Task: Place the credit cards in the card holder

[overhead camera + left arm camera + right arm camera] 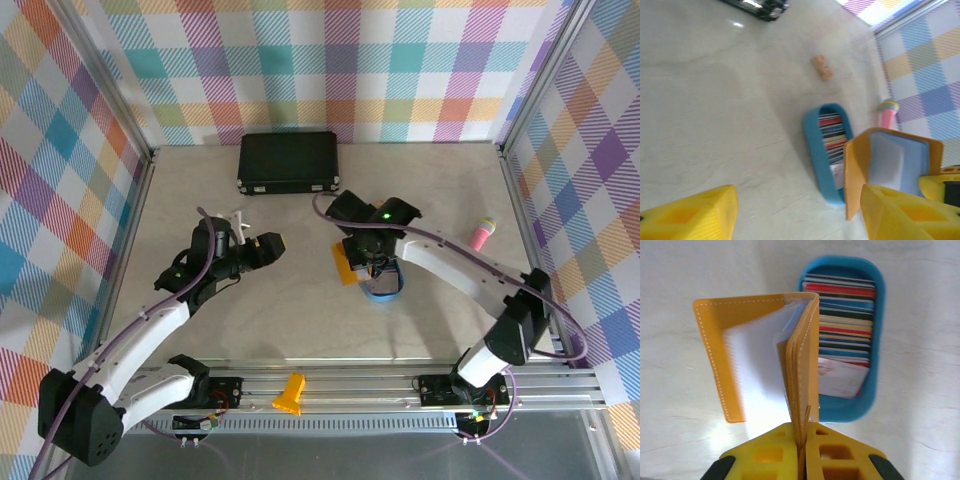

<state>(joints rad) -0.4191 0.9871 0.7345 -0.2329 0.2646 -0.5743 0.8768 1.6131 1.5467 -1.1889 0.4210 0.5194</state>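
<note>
The mustard-yellow card holder (757, 350) hangs open, showing its light blue inner pockets. My right gripper (802, 440) is shut on one of its leaves, just left of the blue oval tray (879, 330). Several credit cards (845, 325) stand packed on edge in that tray. From above, the card holder (345, 265) is under my right gripper (368, 262), beside the tray (384, 288). My left gripper (268, 245) is open and empty, to the left of the holder. In the left wrist view its fingers (690, 215) frame bare table, with the card holder (890, 160) beyond the right finger.
A large black case (288, 162) lies at the back of the table. A pink object (483, 233) lies to the right, near the wall. A small orange block (823, 66) lies beyond the tray. An orange-yellow piece (289, 393) sits on the front rail.
</note>
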